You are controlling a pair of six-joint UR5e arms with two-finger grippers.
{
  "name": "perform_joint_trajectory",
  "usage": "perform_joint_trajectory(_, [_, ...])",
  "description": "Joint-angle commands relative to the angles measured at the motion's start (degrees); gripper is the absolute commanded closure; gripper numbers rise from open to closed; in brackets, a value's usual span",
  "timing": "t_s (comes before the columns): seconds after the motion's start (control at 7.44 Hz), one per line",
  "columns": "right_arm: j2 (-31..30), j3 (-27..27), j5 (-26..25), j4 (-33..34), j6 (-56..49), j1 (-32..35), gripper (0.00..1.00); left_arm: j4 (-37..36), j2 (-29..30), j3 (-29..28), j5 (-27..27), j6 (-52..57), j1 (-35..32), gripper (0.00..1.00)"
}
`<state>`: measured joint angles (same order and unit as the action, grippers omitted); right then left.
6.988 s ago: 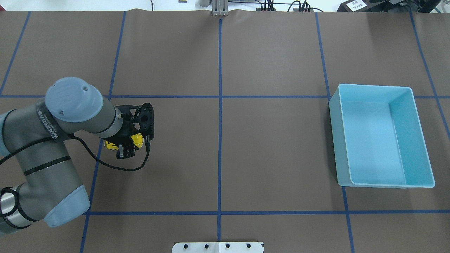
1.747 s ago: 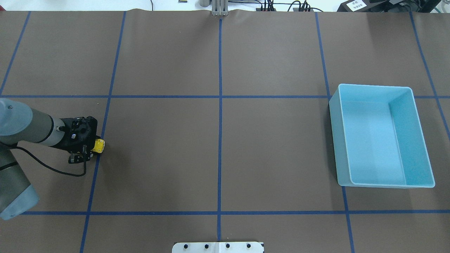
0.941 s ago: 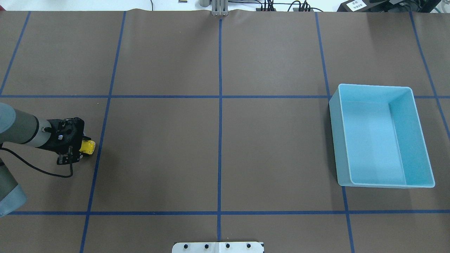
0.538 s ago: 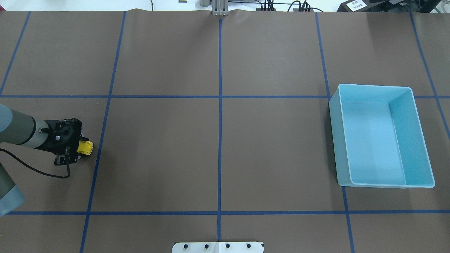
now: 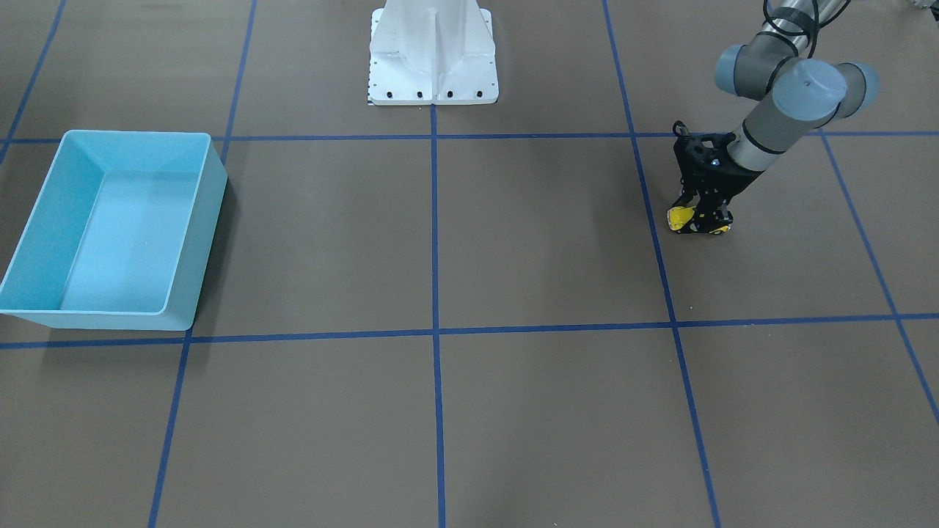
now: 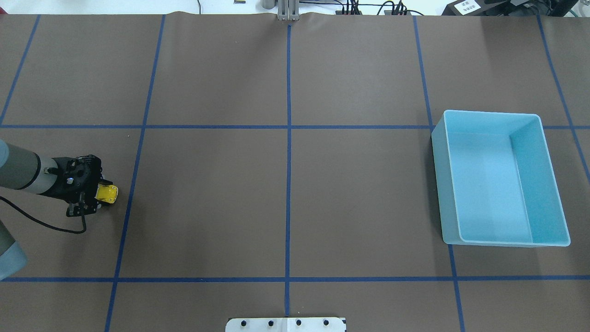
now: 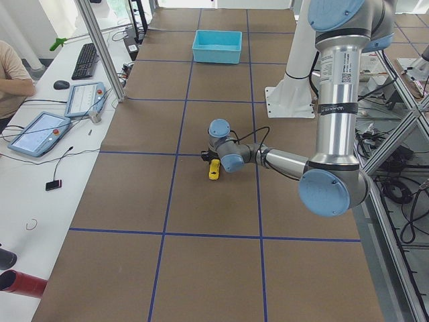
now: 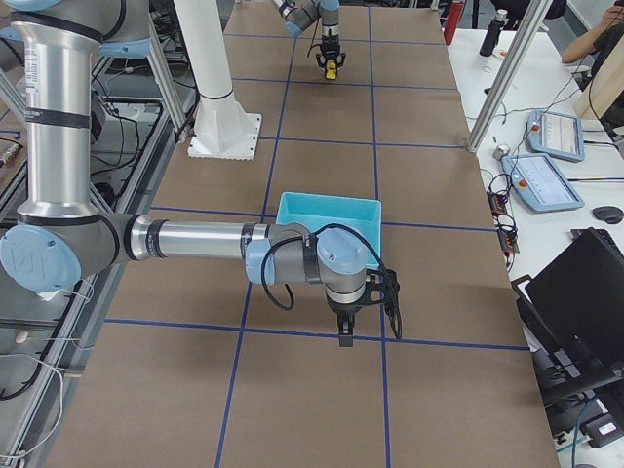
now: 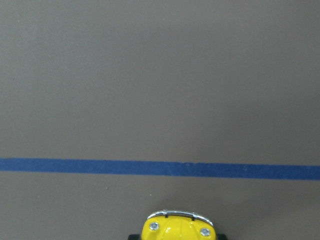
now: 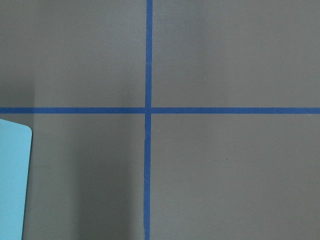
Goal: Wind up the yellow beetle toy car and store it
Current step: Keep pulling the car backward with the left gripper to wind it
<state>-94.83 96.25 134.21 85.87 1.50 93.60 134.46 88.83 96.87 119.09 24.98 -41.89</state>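
The yellow beetle toy car (image 6: 109,193) sits low at the table's far left, just left of a blue tape line. My left gripper (image 6: 94,197) is shut on it, with its fingers around the car's body. The car also shows in the front-facing view (image 5: 680,216), the left side view (image 7: 214,170) and the left wrist view (image 9: 177,228), nose toward the tape line. My right gripper (image 8: 347,330) shows only in the right side view, near the blue bin (image 8: 327,201); I cannot tell if it is open or shut.
The empty blue bin (image 6: 491,112) stands at the right side of the table, far from the car. It shows at the left in the front-facing view (image 5: 132,134). The robot's white base (image 5: 433,51) stands at the table's near edge.
My left gripper has carried the car leftward and down to the table, across the blue tape line, still shut on it. The bin has not moved.
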Motion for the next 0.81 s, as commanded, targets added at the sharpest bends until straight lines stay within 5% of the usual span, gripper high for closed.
perform_joint_trajectory(0.0, [0.0, 0.0, 0.0, 0.0, 0.1, 0.0, 0.00, 0.5, -0.2, -0.2, 0.7, 0.0, -0.4, 0.97])
perform_joint_trajectory(0.27, [0.0, 0.0, 0.0, 0.0, 0.1, 0.0, 0.00, 0.7, -0.3, -0.3, 1.8, 0.8, -1.1, 0.92])
perform_joint_trajectory(0.4, [0.0, 0.0, 0.0, 0.0, 0.1, 0.0, 0.00, 0.7, -0.2, -0.2, 2.5, 0.9, -1.4, 0.01])
perform_joint_trajectory(0.67, [0.0, 0.0, 0.0, 0.0, 0.1, 0.0, 0.00, 0.5, -0.1, 0.0, 2.6, 0.8, -2.7, 0.00])
